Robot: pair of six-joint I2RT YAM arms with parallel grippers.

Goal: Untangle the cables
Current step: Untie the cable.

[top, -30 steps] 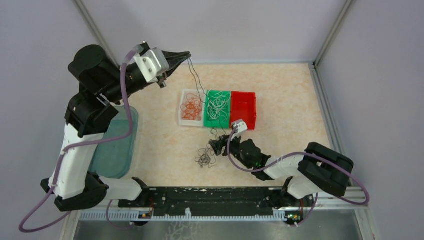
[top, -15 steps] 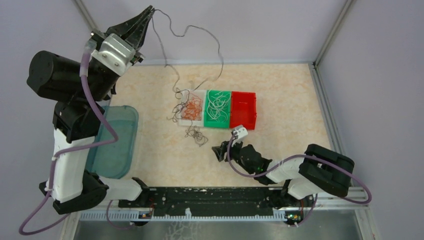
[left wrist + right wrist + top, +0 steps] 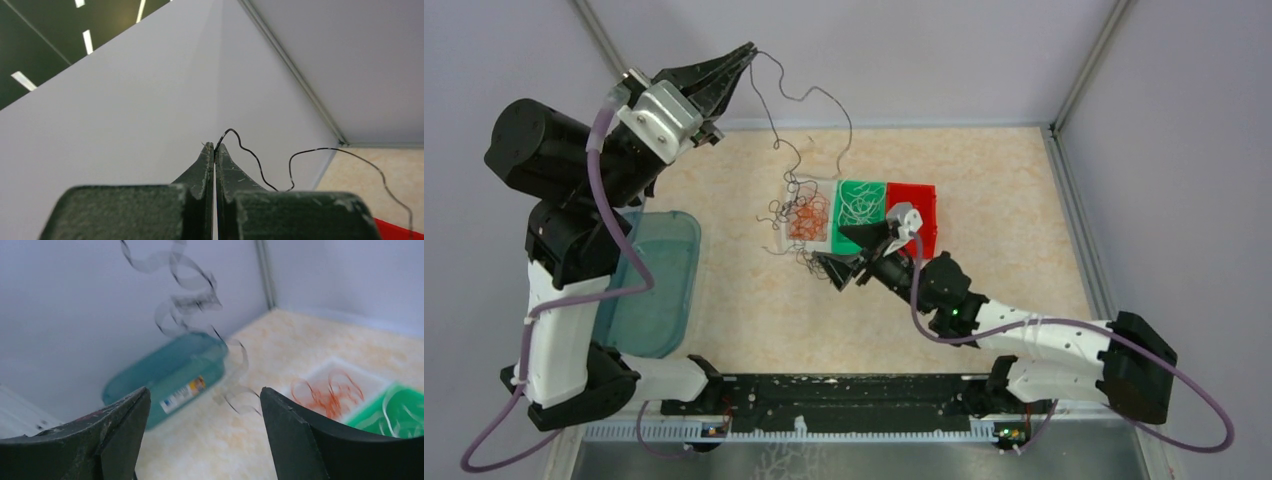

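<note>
Hanging from the left gripper [image 3: 746,52], a black cable [image 3: 320,148] trails down in loose loops. Its curled lower end [image 3: 789,200] shows over the white bin [image 3: 786,243]; contact cannot be determined. Orange cables [image 3: 808,220] lie in that bin, white cables [image 3: 861,205] in the green bin [image 3: 864,184] to its right, with the red bin [image 3: 921,205] beyond. Left fingers are pinched on the black cable, raised at far left. Right gripper [image 3: 849,252], just near of the bins: fingers spread wide, holding nothing. Teal tub [image 3: 659,290] at left.
</note>
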